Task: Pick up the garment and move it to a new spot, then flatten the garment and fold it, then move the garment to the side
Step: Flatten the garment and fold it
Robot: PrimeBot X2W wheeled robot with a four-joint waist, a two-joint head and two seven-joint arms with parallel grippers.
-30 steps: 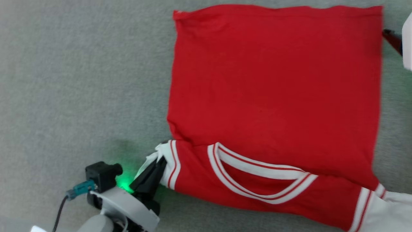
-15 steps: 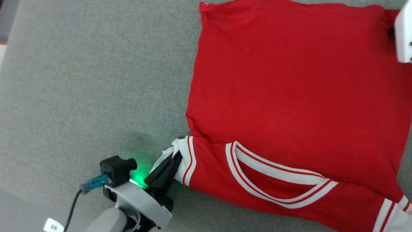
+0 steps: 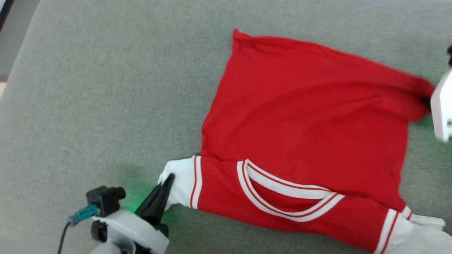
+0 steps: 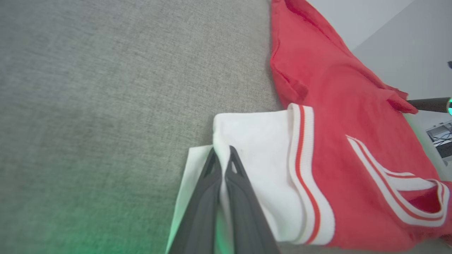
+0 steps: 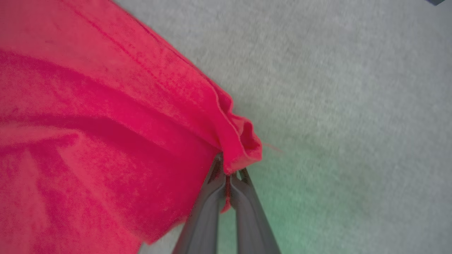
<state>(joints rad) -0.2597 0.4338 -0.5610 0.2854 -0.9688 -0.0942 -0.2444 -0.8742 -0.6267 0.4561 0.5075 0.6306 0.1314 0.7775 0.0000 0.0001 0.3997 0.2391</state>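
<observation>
Grey woven surface (image 3: 106, 88) carrying the garment (image 3: 300, 123), gripped at two points.
Nearest, left gripper (image 4: 221, 152): fingers pressed together, pinching the white sleeve (image 4: 257, 158) at its edge. Beyond it, striped V-neck trim (image 3: 286, 182) shows on the near fold; red body lies spread on the surface. Farther right, right gripper (image 5: 230, 169): fingers closed on a bunched red hem corner (image 5: 243, 141), fabric drawn into folds toward it.

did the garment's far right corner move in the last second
Yes: in the right gripper, the garment corner came toward the robot, while the far left corner stayed on the grey surface.
</observation>
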